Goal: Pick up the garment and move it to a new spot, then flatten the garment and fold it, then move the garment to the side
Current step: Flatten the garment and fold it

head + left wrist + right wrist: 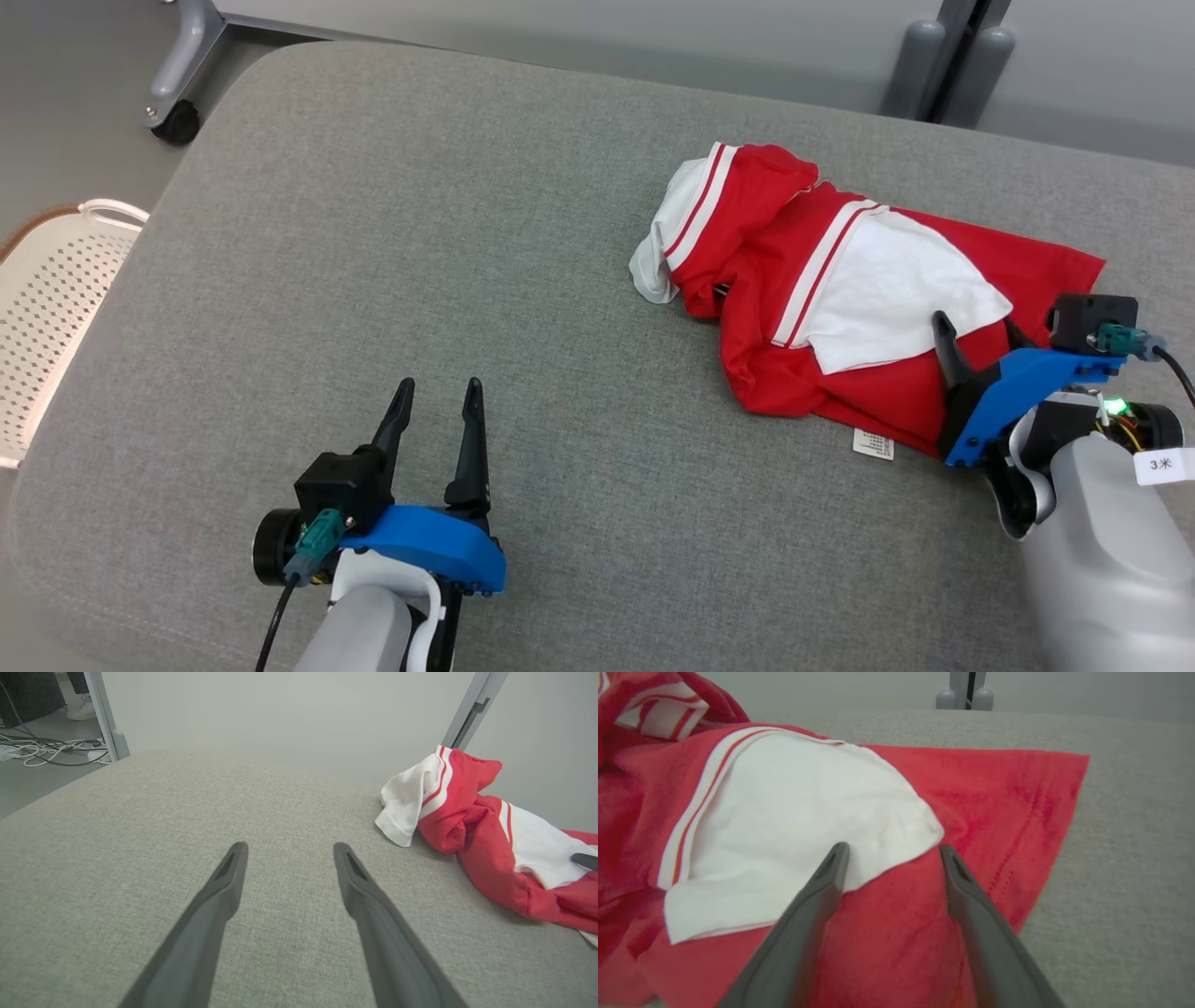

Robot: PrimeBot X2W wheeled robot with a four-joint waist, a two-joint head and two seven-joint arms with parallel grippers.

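Observation:
The garment (840,299) is a red and white shirt with striped trim, lying crumpled on the right half of the grey cushioned surface (420,233); its white label lies at its near edge. My right gripper (976,327) stands open over the garment's near right part, its fingers spread above the edge of a white panel (798,812) and red cloth, with nothing held. My left gripper (437,387) is open above bare grey fabric at the lower left, well apart from the garment (490,830), which lies to its right.
A white perforated basket (47,308) sits off the surface's left edge. Grey frame legs with a caster (177,121) stand at the far left, another post (952,56) at the far right. Cables (46,749) lie on the floor beyond.

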